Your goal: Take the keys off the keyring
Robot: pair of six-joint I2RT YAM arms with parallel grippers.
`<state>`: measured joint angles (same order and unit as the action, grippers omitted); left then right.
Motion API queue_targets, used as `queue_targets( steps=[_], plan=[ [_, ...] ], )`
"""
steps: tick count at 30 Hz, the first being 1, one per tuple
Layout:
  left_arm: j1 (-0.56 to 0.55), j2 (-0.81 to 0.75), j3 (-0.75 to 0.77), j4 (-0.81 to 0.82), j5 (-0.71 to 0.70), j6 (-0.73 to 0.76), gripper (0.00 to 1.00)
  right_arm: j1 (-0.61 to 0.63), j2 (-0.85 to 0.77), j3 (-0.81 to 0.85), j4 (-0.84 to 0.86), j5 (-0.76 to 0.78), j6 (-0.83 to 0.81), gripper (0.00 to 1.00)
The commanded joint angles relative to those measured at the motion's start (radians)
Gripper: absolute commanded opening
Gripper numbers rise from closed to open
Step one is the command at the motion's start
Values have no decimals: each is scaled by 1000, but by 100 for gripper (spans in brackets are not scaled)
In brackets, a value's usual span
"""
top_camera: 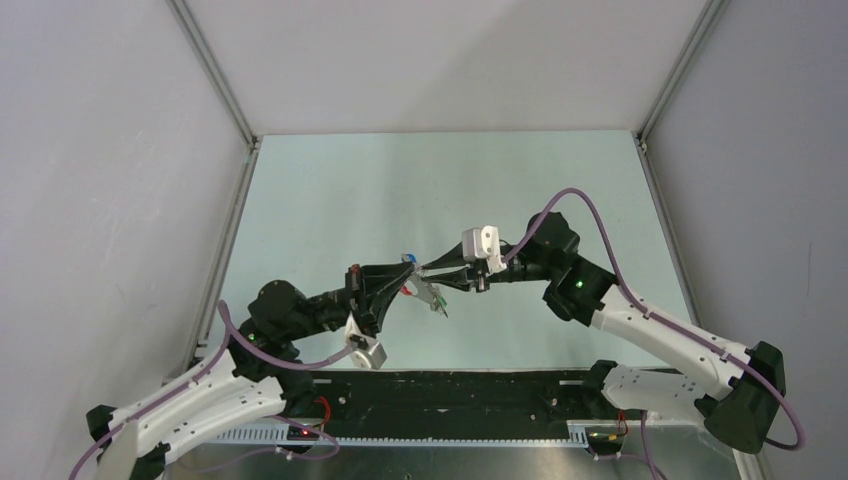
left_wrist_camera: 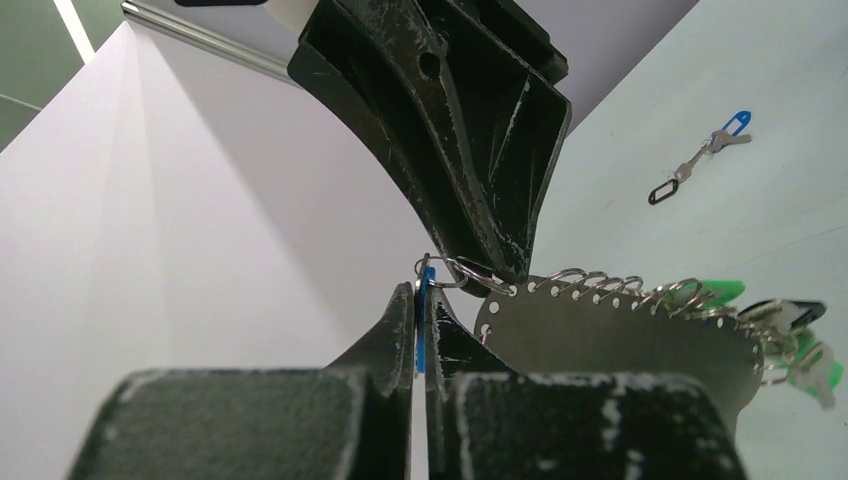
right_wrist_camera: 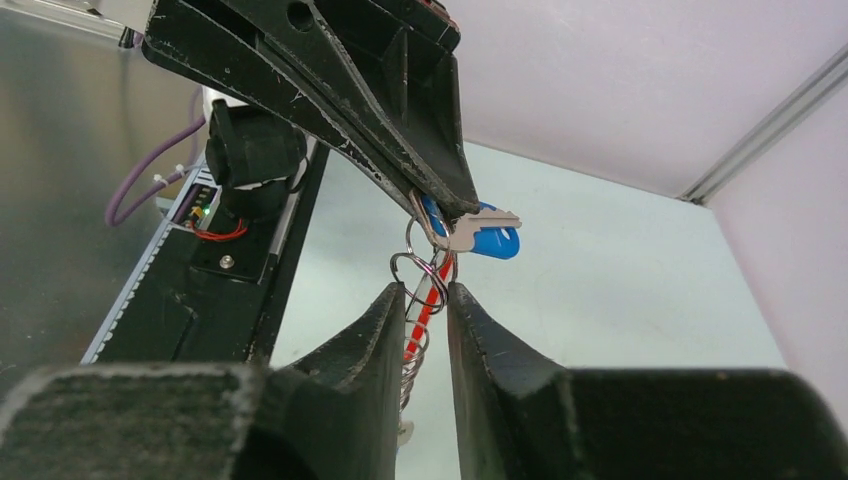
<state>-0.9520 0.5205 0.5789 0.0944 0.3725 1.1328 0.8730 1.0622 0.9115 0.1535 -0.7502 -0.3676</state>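
Left fingers [left_wrist_camera: 385, 340] pinch shut on a blue-capped key [right_wrist_camera: 487, 238]. Right fingers [right_wrist_camera: 365, 345] close in on the keyring [right_wrist_camera: 427, 300] by its red band directly opposite, above the surface [top_camera: 400, 190], seemingly to brace the ring so that key can be pulled free.

Left end effector [left_wrist_camera: 421, 310], right end effector [right_wrist_camera: 428, 305] crowding keyring [right_wrist_camera: 430, 290], far table [top_camera: 440, 190] open

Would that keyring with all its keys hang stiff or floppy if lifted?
Probably floppy: the green-capped keys dangle from small loose rings along the keyring, so they would likely swing. Thin, bare metal looks light and perhaps slippery.
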Motion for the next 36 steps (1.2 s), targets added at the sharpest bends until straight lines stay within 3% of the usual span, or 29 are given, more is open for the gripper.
queue_targets(
  steps=[1,5,8,10,15,22,25,30,36],
  plan=[
    [7,-9,35,64,12,-11,0,6,2,45,7,-29,2,26],
    [7,-4,35,65,14,-12,0,13,4,45,32,-34,25,34],
    [6,-1,35,65,12,-11,0,19,3,45,38,-29,27,35],
    [6,0,35,65,11,-11,0,20,0,44,39,-27,28,30],
    [8,1,35,65,8,-11,0,21,-10,46,36,-3,47,0],
    [9,3,34,65,-1,-5,0,19,-43,32,95,93,221,0],
    [10,1,35,66,-5,-4,0,10,-69,-24,225,133,386,0],
    [12,-3,35,65,-14,-3,0,4,-117,-188,587,245,692,0],
    [14,-3,35,65,-11,-3,0,8,-144,-348,794,428,856,0]
  ],
)
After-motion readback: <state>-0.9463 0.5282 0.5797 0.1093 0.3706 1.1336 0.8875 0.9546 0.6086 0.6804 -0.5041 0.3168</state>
